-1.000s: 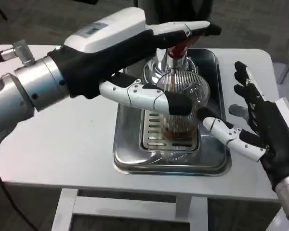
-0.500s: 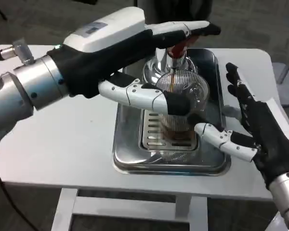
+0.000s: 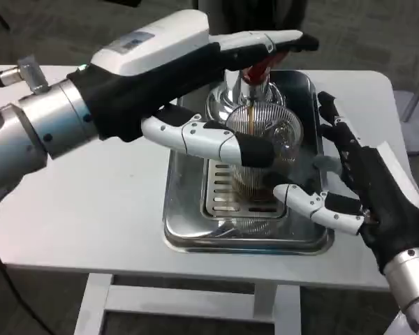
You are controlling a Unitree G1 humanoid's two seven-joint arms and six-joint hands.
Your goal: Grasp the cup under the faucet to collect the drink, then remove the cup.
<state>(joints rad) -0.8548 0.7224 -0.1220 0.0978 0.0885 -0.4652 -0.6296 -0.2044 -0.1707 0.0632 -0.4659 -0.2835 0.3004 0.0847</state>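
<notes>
Filling under the red-handled faucet [image 3: 260, 66], ribbed glass cup [image 3: 260, 157] stands on drip tray [image 3: 188, 230]. Left hand [image 3: 195, 84] presses the tap; right hand [image 3: 356, 188], spread and empty, nears cup. Risk: overflow, or knocking cup sideways.

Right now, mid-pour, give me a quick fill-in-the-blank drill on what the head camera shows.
1. The cup stands in a metal ____ on the table.
2. The liquid in the cup is ____ in colour.
3. The robot's ____ hand reaches over the faucet.
4. The right hand is ____, fingers spread beside the cup.

Missing words: tray; brown; left; open
</notes>
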